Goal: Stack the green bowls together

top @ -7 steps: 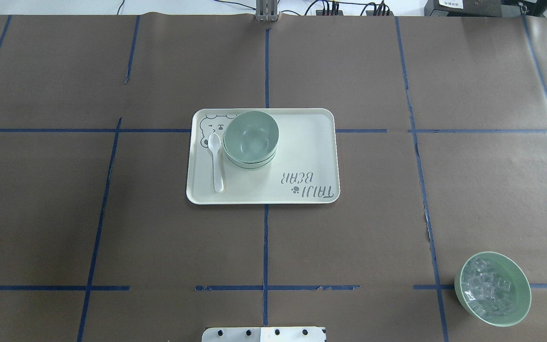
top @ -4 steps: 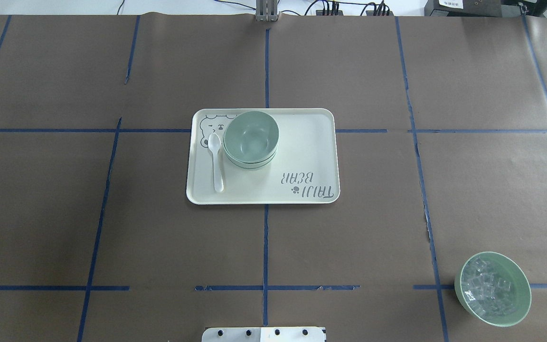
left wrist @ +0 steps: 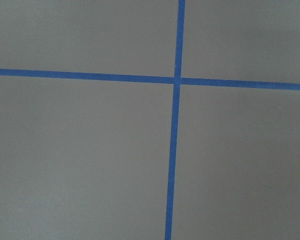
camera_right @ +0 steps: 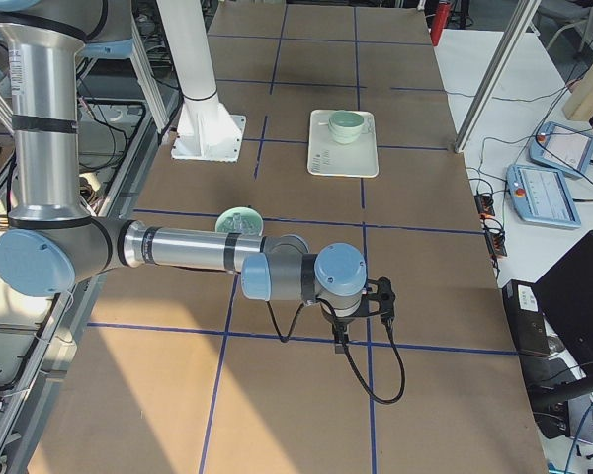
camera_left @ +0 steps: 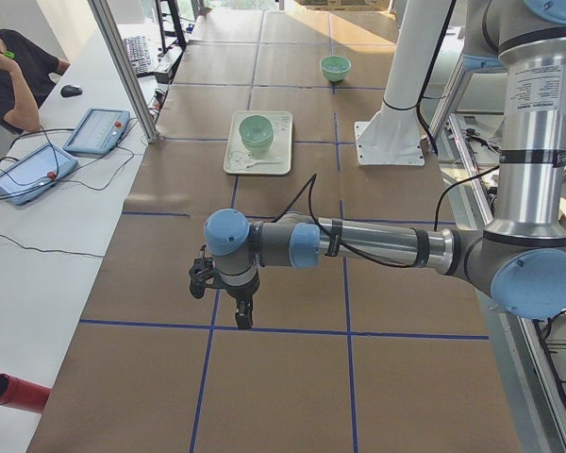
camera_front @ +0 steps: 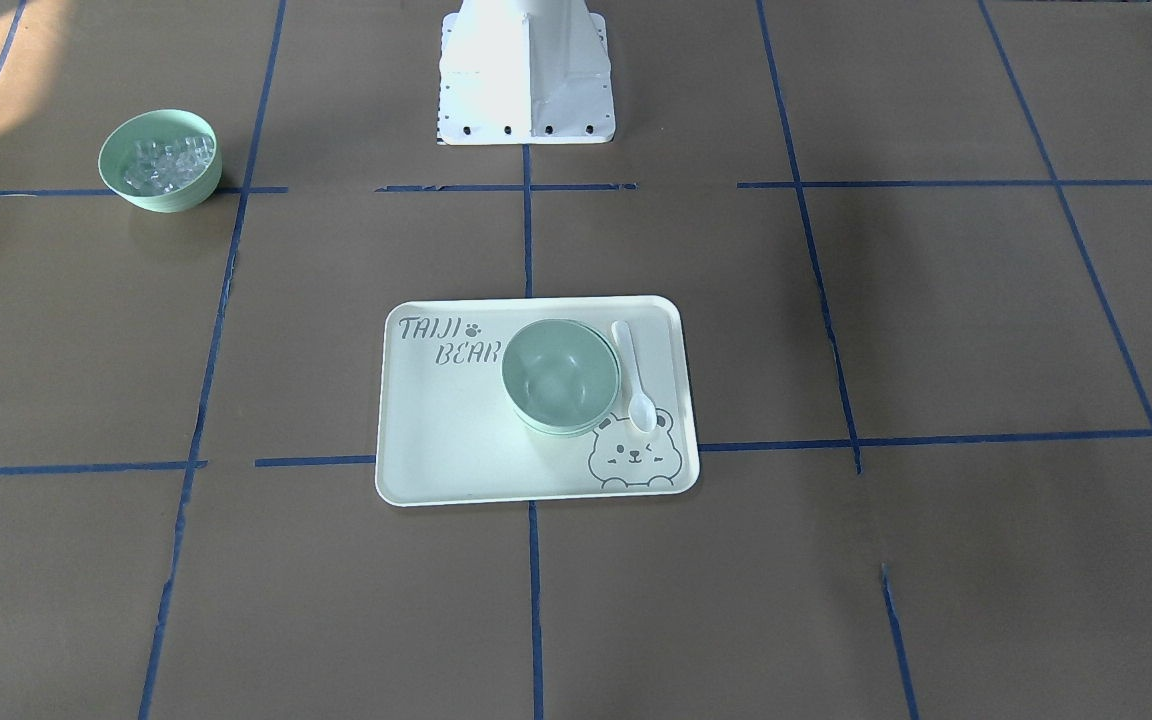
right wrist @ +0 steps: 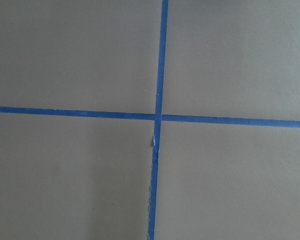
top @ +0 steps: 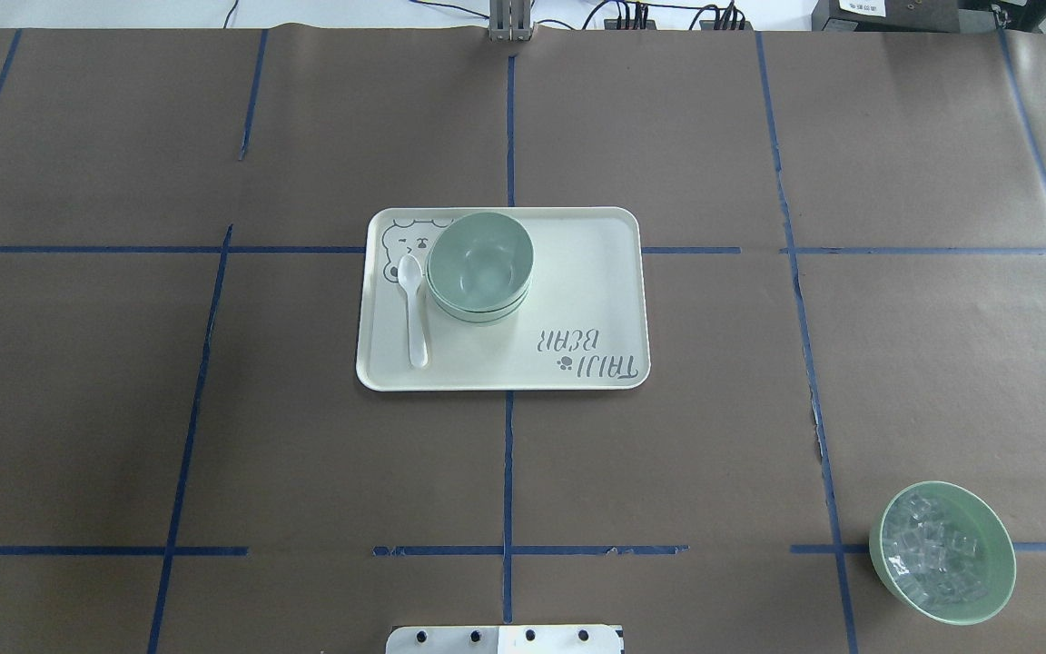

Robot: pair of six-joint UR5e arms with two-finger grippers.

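Note:
The pale green bowls [top: 479, 263] sit nested in one stack on the bear-print tray [top: 577, 291], at its far left part. The stack also shows in the front view [camera_front: 561, 375] and small in the side views [camera_left: 256, 130] [camera_right: 345, 123]. How many bowls are in it I cannot tell. My left gripper [camera_left: 243, 316] hangs over bare table far to the left of the tray; my right gripper [camera_right: 340, 341] hangs far to the right. Both show only in the side views, so I cannot tell whether they are open or shut. Both wrist views show only brown paper and blue tape.
A white spoon [top: 412, 309] lies on the tray left of the stack. A green bowl with clear ice-like cubes [top: 941, 552] stands near the table's front right. The robot base [camera_front: 526, 70] stands at the near middle edge. Operators' tablets [camera_left: 24, 172] lie beyond the far edge.

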